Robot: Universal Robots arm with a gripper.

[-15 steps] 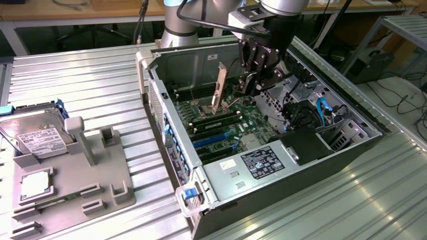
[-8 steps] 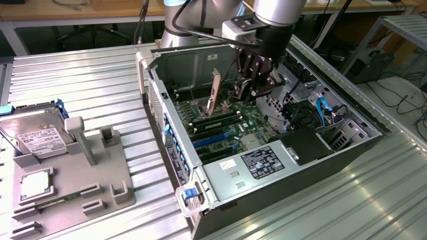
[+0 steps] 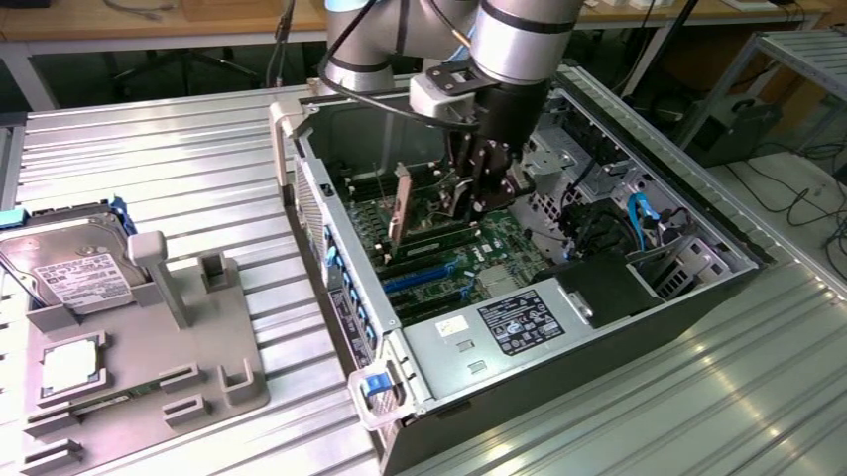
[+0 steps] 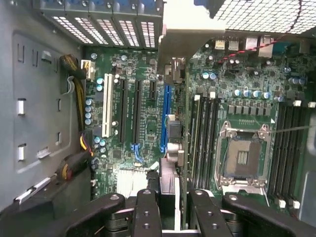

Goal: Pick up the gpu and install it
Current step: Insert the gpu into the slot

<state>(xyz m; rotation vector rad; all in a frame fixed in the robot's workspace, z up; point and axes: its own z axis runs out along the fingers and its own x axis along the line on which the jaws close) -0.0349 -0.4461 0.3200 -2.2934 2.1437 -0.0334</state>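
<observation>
Ribbed metal table [image 3: 159, 139] is occupied by an open computer case [image 3: 307, 188], laid on its side, and a grey fixture [image 3: 212, 347] at the exterior view's left, where 1 hard drive [image 3: 66, 273] is seated. Inside the case, the gpu [image 4: 173, 143] is held on edge over the motherboard [image 4: 148, 123], clamped between the 2 fingers [image 4: 145, 212] of the gripper [image 4: 175, 200], flanked by a blue slot [image 4: 163, 113] and memory slots [image 4: 202, 133].
</observation>
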